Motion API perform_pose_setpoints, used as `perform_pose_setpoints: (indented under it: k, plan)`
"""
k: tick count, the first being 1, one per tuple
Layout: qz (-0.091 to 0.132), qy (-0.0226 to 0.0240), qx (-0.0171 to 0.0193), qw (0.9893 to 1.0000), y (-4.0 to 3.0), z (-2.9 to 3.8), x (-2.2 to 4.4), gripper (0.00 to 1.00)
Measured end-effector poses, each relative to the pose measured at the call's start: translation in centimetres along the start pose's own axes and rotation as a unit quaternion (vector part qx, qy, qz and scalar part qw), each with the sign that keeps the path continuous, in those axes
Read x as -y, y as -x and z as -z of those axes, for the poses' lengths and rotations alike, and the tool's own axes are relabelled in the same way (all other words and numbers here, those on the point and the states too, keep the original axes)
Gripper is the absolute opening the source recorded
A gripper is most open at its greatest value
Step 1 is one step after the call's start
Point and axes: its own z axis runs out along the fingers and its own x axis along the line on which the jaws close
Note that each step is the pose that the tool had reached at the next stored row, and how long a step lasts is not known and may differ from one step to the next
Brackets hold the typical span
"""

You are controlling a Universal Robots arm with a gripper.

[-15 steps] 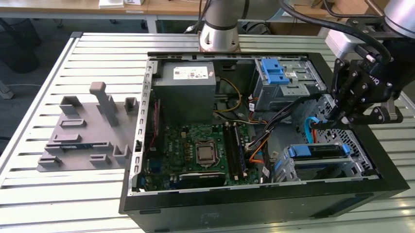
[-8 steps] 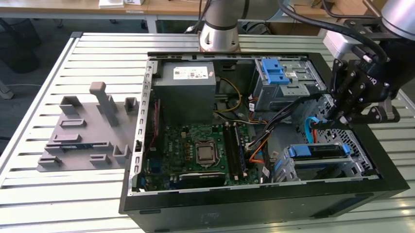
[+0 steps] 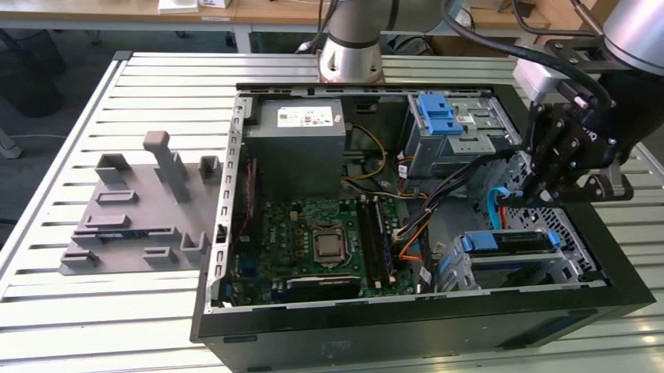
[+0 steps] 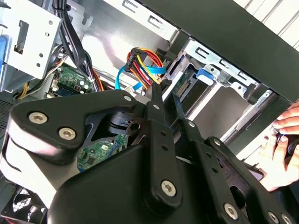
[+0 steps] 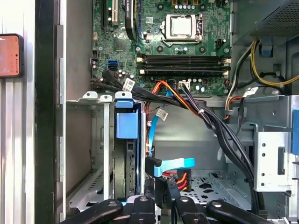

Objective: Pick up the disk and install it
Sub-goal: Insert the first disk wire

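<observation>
The disk (image 3: 505,242) sits on edge in the metal drive cage (image 3: 565,268) at the case's front corner on the exterior view's right, its blue carrier handle (image 5: 127,123) facing up. My gripper (image 3: 531,194) hangs just above the case beside that cage, over a blue data cable (image 5: 173,164) and a bundle of red and orange power wires (image 5: 183,179). Its two fingers (image 4: 156,105) stand close together, slightly open, with nothing seen between them. In the first wrist view the gripper (image 5: 162,186) is a short way from the disk's carrier, not touching it.
The open computer case (image 3: 415,311) lies on a slatted table. Inside are the motherboard (image 3: 311,241), a grey power supply (image 3: 301,144) and an upper drive bay with a blue latch (image 3: 441,116). A grey fixture (image 3: 135,210) stands on the exterior view's left. A person's hand (image 4: 280,140) rests outside the case.
</observation>
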Motion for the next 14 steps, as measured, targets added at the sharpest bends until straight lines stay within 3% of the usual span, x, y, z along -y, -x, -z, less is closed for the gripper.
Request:
perform_pose_setpoints:
  k: [5,9,14]
  plan:
    - [0.000,-0.0001,-0.0006,1.0000,0.06,0.00,0.00,0.25]
    - [0.000,-0.0001,-0.0083,1.0000,0.23,0.50,0.00,0.25]
    - [0.000,-0.0001,-0.0097,1.0000,0.54,0.62,0.00,0.25]
